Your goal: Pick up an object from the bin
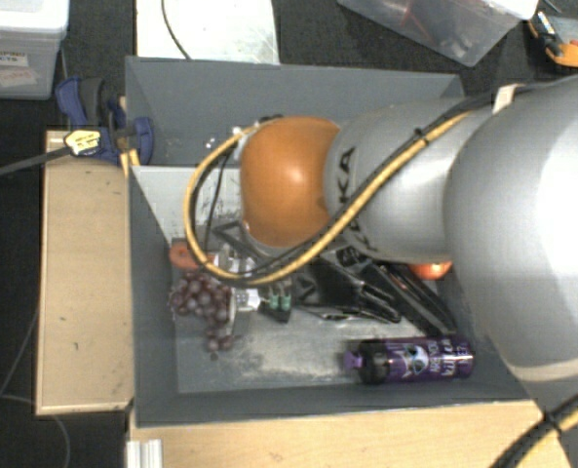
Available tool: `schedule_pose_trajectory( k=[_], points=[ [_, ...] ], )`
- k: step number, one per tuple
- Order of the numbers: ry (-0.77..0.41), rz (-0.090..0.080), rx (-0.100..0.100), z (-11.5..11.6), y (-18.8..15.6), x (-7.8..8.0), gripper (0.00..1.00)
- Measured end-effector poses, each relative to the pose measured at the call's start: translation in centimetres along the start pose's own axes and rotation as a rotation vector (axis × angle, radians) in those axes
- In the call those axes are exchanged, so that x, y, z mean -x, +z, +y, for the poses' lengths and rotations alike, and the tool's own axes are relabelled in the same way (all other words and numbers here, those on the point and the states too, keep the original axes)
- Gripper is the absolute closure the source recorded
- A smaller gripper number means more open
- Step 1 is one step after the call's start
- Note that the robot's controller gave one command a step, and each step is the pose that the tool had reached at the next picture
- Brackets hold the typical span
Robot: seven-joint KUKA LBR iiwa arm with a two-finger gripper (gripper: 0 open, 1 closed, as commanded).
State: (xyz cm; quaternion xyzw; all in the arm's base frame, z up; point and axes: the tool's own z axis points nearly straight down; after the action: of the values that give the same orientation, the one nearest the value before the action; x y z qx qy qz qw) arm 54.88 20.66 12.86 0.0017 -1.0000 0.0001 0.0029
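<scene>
The arm [522, 213] reaches into the grey bin [298, 91] from the view's right. Its orange wrist cover [287, 178] sits directly above the gripper [232, 286] and hides most of it. A yellow cable [196, 217] loops around the cover and down past the gripper's left side. Whether the gripper is open or closed cannot be told, and nothing can be seen in its hold.

The nearest thing is a bunch of dark purple grapes [199, 302], lying on the bin floor just beside the gripper, to its left and slightly nearer the bin's front wall. The bunch is broadest at its upper left. It narrows into a short tail that runs down and to the right, ending below the gripper toward the front wall, so its long axis is diagonal. Whether the gripper touches the grapes cannot be told.

An orange-red thing [181, 254] lies against the sloping wall just left of the gripper, behind the grapes. A small green piece [279, 305] sits close on the gripper's right, next to a dark heap of black parts [366, 295] partly under the arm. Well to the right of the gripper, near the front wall, a purple bottle [415, 361] lies on its side. Its long axis runs left to right, and its black cap points back toward the gripper's side.
</scene>
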Motion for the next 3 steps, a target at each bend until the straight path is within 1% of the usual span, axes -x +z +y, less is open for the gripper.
schedule_pose_trajectory(
  k=[1,2,3],
  points=[
    [0.006,-0.007,0.002,-0.1,-0.4,0.2,0.00],
    [0.373,-0.003,0.001,4.2,5.9,-1.5,0.00],
    [-0.045,-0.013,0.003,3.6,-0.5,-0.3,0.00]
  ],
)
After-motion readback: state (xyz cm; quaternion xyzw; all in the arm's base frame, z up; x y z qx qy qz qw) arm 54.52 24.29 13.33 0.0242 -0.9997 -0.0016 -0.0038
